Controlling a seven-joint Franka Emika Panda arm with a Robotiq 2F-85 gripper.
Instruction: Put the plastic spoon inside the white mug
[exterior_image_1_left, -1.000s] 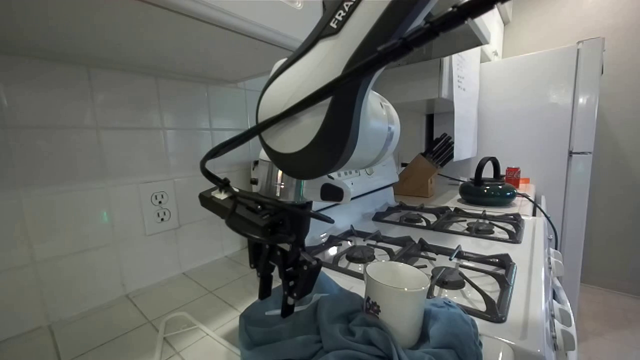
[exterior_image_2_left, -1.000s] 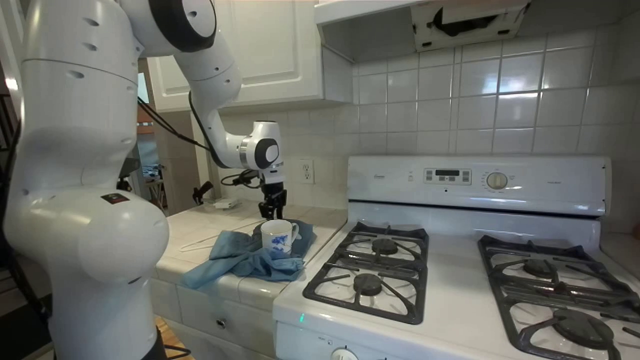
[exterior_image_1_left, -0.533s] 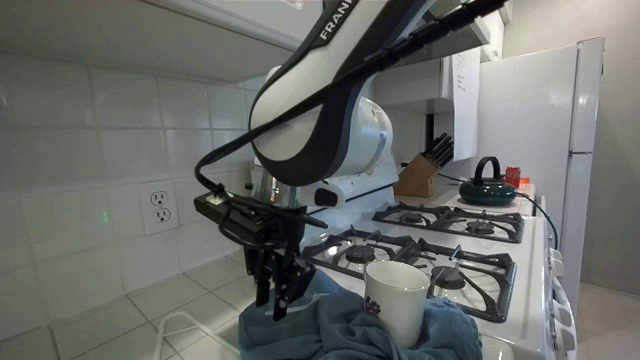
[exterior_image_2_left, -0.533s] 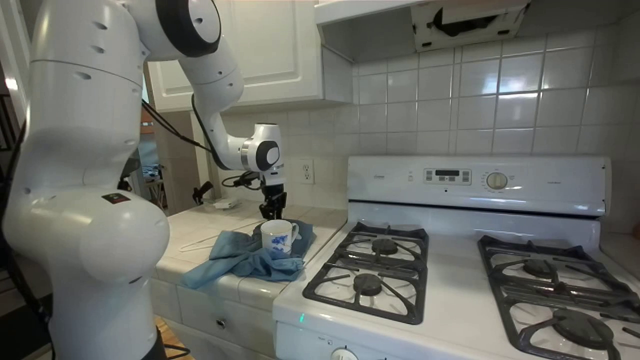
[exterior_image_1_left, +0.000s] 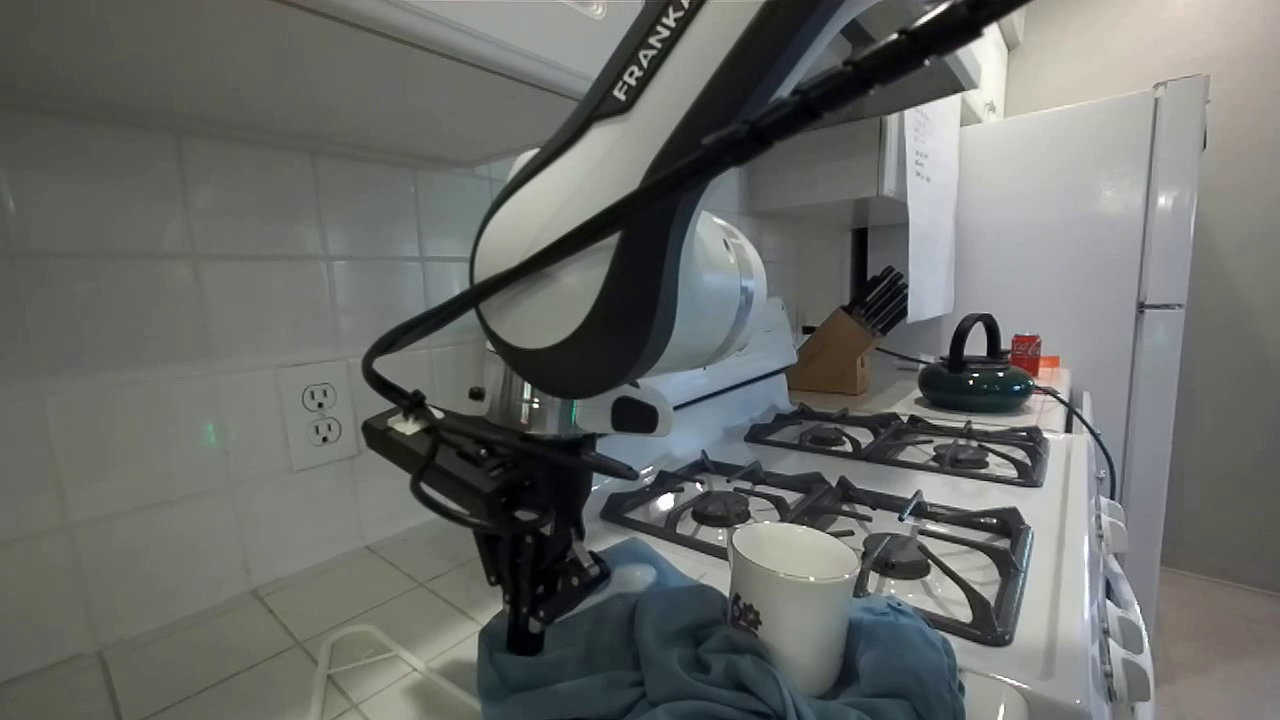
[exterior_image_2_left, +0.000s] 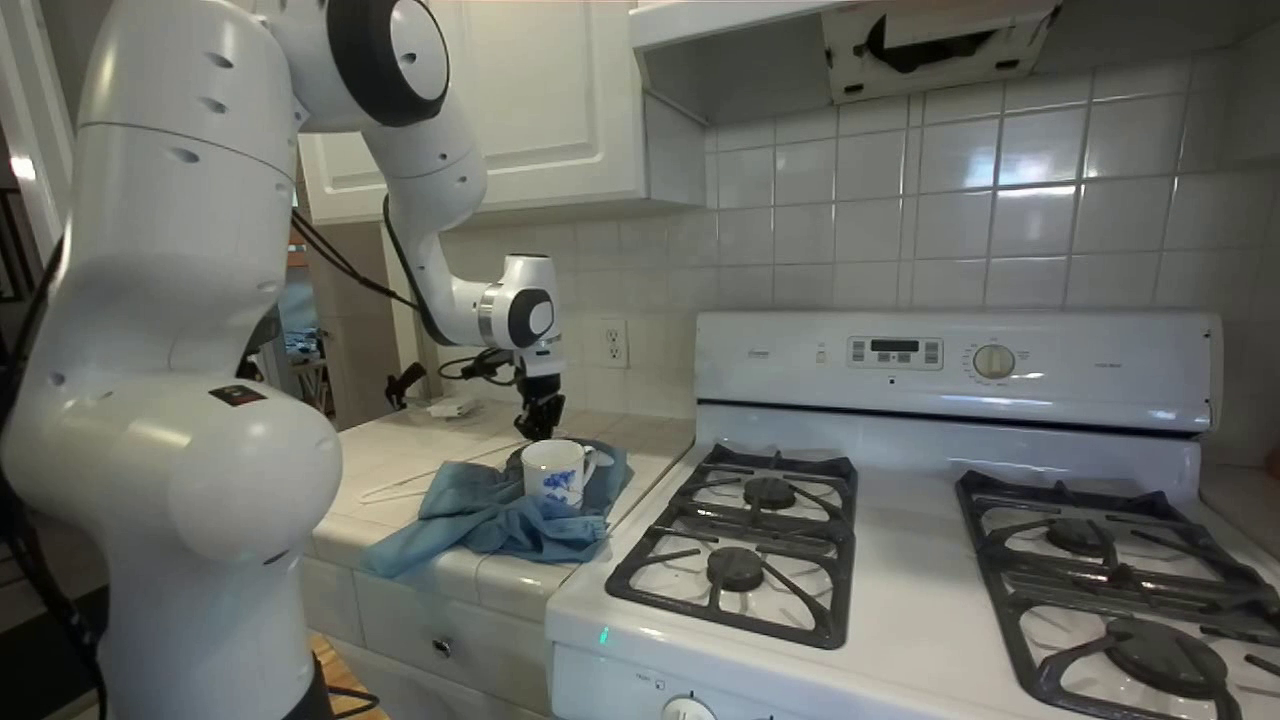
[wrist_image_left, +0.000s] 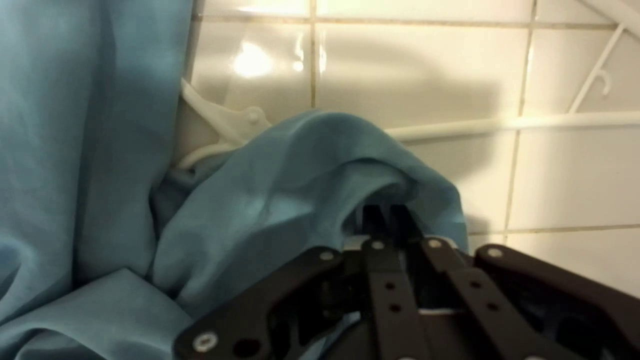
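One white plastic spoon (exterior_image_1_left: 632, 578) is located at the left part of the crumpled blue cloth (exterior_image_1_left: 690, 650), outside and to the left of the white cylindrical mug (exterior_image_1_left: 795, 610), as seen in an exterior view. Long axis of the spoon: diagonal, near left to far right. The bowl end points to the far right, toward the white gas stove (exterior_image_1_left: 1060, 570); the handle end runs to the near left, toward the black two-finger gripper (exterior_image_1_left: 525, 640). The mug stands mouth up on the same cloth.

Gripper state: nearly closed. In the wrist view, the fingers are separated by a narrow slit, with the tips at a fold of the cloth. The spoon's handle leads to the fingers; whether it is clamped between them cannot be told.

Visibility: the handle end of the spoon is concealed by the gripper. Small pale patches beside the fingers in the wrist view cannot be identified. The white plastic clothes hanger (wrist_image_left: 450, 129) is partly covered by the cloth and cut off at the right edge of that view.
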